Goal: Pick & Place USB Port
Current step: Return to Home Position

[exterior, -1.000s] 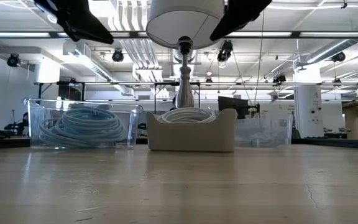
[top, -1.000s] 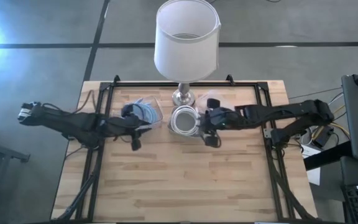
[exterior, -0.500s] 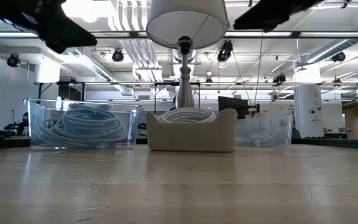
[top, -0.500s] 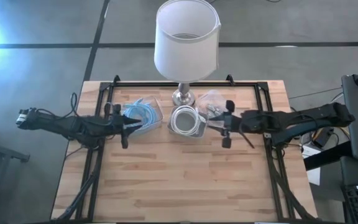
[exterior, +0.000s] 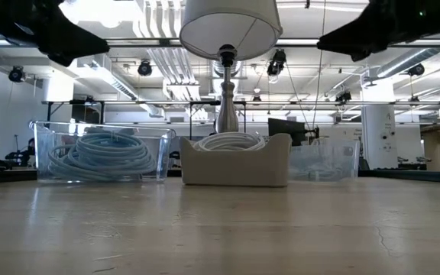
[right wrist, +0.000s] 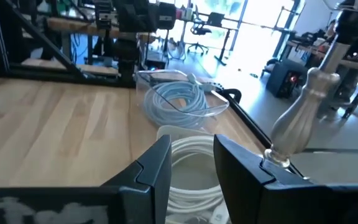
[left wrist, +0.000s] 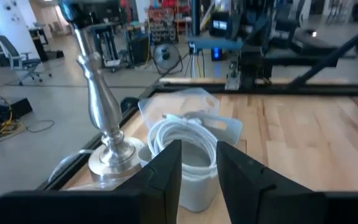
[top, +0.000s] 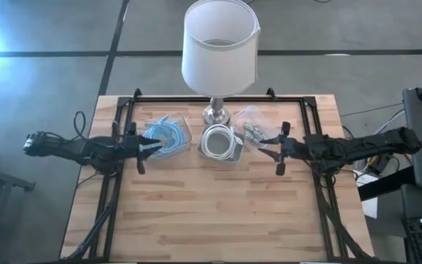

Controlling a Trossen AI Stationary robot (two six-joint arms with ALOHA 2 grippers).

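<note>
1. Judging by how things lie, the sorting looks finished. A blue cable [top: 163, 136] coils in the clear bin [top: 187, 136] on the left arm's side, a white cable [top: 217, 141] sits in the white tub [exterior: 235, 169] in front of the lamp [top: 220, 44], and the other clear bin [top: 249, 116] holds small items I cannot make out.
2. Every cable I can see on the bench [top: 211, 213] lies in a container; what seems left is only parking the arms.
3. Left end effector [top: 151, 147] hangs just beside the blue cable's bin, apart from it — fingers spread, holding nothing.
4. Right end effector [top: 267, 144] hangs just beside the other clear bin — fingers likewise spread and empty.
</note>
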